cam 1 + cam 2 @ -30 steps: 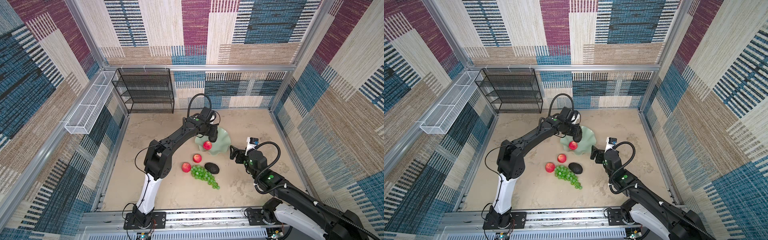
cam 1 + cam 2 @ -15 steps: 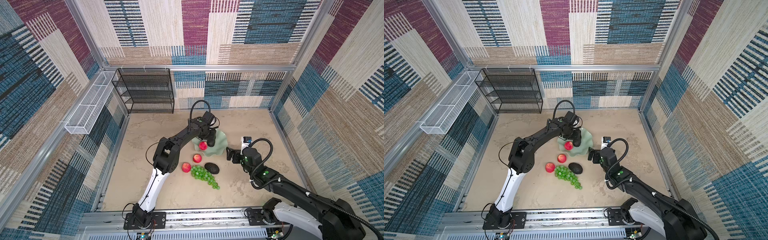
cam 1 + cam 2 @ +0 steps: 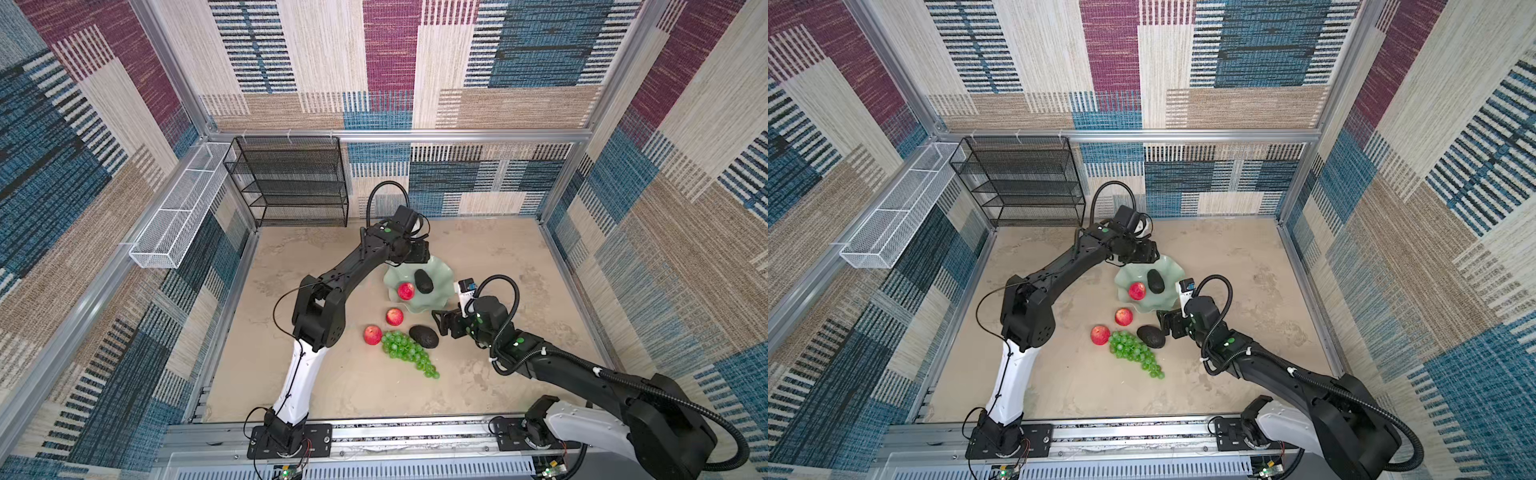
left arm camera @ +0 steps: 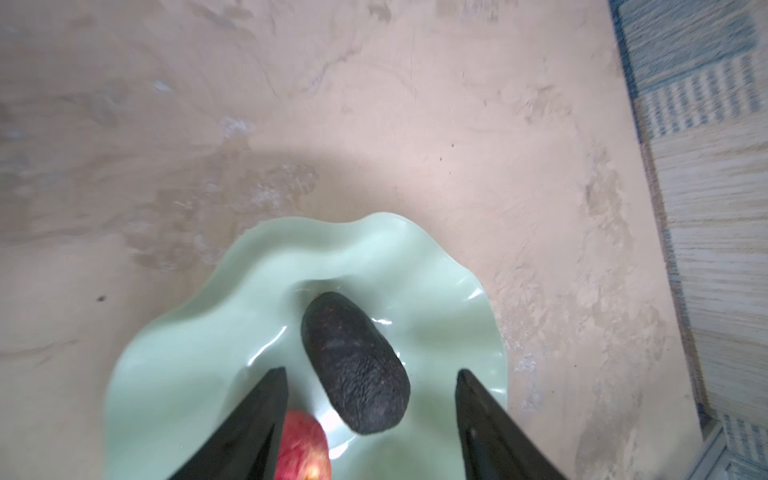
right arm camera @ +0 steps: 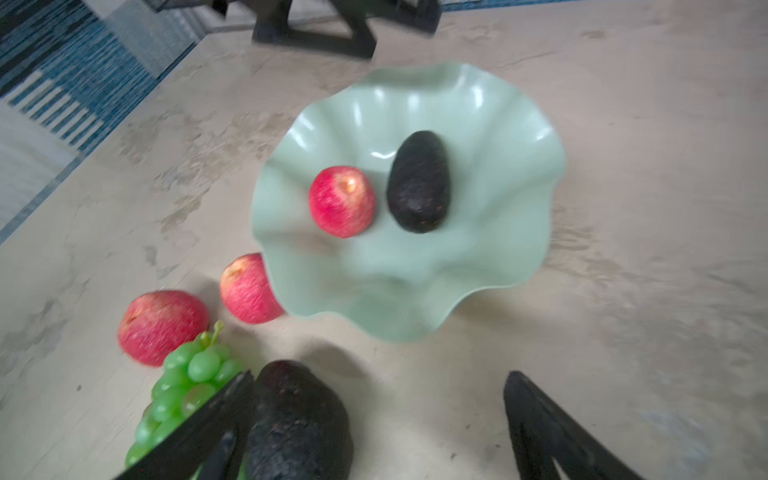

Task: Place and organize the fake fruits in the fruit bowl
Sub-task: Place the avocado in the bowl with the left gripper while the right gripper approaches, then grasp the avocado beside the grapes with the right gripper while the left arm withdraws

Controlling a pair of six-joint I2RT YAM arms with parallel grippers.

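- Left gripper [image 4: 370, 371] hovers over the bowl [image 3: 442, 289], jaws partly apart and empty; an avocado [image 3: 424, 281] lies under it in the bowl.
- Right gripper [image 5: 379, 374] stands wide and empty, one finger just beside the second avocado [image 3: 423, 336] on the tabletop [image 3: 498, 257].
- Three apples: first apple [image 3: 406, 291] in the bowl, second apple [image 3: 394, 316] and third apple [image 3: 372, 335] on the tabletop.
- One bunch of grapes [image 3: 405, 353] lies beside the second avocado.

no readable text, labels, brands or numbers anywhere
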